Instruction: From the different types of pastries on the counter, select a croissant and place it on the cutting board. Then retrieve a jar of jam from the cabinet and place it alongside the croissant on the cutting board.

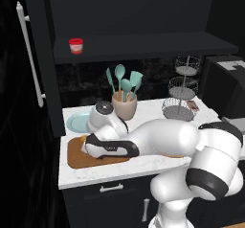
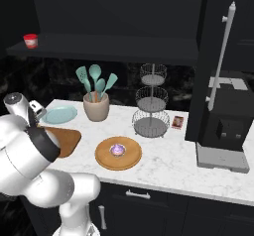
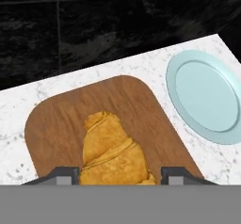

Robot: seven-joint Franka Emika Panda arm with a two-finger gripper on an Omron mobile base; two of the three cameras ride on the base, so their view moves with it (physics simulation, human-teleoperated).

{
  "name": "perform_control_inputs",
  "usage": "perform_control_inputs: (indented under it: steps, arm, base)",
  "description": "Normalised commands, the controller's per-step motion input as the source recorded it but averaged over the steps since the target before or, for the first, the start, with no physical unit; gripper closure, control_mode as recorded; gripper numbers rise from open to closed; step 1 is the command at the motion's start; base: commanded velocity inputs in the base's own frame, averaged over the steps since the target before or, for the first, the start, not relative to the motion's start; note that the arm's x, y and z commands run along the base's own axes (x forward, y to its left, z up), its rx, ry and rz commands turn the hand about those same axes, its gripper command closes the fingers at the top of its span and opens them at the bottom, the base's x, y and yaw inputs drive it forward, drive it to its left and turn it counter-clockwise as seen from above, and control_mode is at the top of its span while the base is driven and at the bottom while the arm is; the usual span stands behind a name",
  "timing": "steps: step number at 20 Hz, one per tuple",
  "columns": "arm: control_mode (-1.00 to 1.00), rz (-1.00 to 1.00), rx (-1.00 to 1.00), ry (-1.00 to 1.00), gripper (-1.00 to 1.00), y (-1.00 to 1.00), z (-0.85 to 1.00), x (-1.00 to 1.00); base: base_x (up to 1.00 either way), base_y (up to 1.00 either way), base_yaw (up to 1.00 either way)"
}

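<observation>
Jaws shut on croissant, low over the board; I'd release next, then fetch jam.

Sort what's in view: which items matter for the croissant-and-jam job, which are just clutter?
Job: croissant in the shut gripper, over the cutting board; jar of jam on the cabinet shelf; cupcake, counter.

Clutter: blue plate, round wooden plate, utensil crock, wire stand.
</observation>
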Motion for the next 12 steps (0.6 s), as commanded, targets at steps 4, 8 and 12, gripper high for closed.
perform_control_inputs:
  steps: [4, 8, 12]
  arm:
    - [-1.0, 0.0, 0.0, 0.0, 1.0, 0.0, -0.07, -0.12]
    - [-1.0, 0.0, 0.0, 0.0, 1.0, 0.0, -0.07, -0.11]
    - [-1.0, 0.0, 0.0, 0.0, 1.0, 0.0, -0.21, -0.01]
  base:
    - [0.0, 0.0, 0.0]
    - [0.0, 0.0, 0.0]
    - [0.0, 0.0, 0.0]
